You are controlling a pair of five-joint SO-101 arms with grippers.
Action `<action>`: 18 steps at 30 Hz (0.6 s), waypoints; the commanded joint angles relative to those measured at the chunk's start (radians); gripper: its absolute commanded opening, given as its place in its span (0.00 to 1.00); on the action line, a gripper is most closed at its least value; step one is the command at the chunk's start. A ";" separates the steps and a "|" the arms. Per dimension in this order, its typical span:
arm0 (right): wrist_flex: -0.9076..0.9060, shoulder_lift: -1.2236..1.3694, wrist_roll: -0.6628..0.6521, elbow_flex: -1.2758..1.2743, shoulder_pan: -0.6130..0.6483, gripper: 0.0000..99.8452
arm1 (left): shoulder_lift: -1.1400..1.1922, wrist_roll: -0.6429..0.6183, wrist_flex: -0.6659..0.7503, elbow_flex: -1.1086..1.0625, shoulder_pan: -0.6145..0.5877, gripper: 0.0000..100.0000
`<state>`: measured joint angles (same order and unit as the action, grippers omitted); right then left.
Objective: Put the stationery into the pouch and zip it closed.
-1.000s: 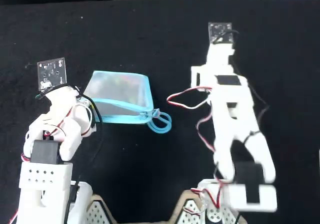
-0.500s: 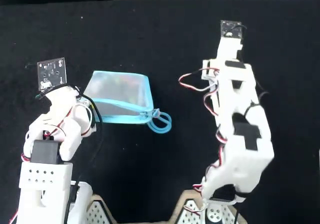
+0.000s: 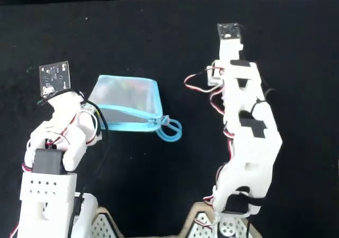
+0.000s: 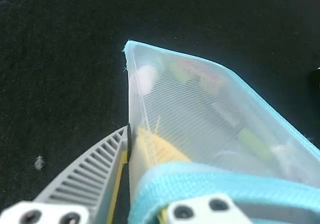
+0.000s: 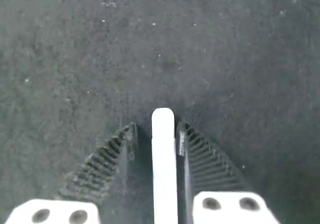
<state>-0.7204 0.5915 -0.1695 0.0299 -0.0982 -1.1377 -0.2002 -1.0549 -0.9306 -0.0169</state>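
A translucent pouch point(image 3: 127, 97) with light blue trim lies left of centre, with several coloured stationery pieces showing through its mesh point(image 4: 200, 109). Its zipper pull and blue loop point(image 3: 170, 128) sit at the right end of the zip edge. My left gripper point(image 3: 94, 112) is shut on the zip edge's left end, the blue trim point(image 4: 200, 184) between its fingers. My right arm point(image 3: 243, 121) stretches toward the far side of the table. Its gripper point(image 5: 155, 126) points down close to the black cloth, half open around a thin white stick point(image 5: 163, 159).
A black cloth point(image 3: 159, 31) covers the whole table. Square circuit boards sit atop each wrist, one at the left point(image 3: 54, 79) and one at the right point(image 3: 231, 31). Both arm bases stand at the near edge point(image 3: 159, 222).
The right arm has lowered its gripper toward the table, its wrist shifting sideways. The left arm and the pouch have stayed still.
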 commanded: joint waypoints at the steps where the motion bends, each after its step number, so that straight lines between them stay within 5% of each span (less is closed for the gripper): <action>1: -0.017 0.027 -0.014 0.087 0.012 0.13 | -0.017 -0.012 0.020 0.018 -0.005 0.03; 5: -0.130 0.035 -0.072 0.145 0.017 0.00 | -0.017 -0.012 0.020 0.018 -0.007 0.03; 18: -0.629 -0.047 -0.084 0.288 0.087 0.01 | -0.017 -0.012 0.020 0.018 -0.005 0.03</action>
<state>-1.2712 0.6314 -0.2478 0.2585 -0.0660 -1.1377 -0.2002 -1.0549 -0.9306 -0.0169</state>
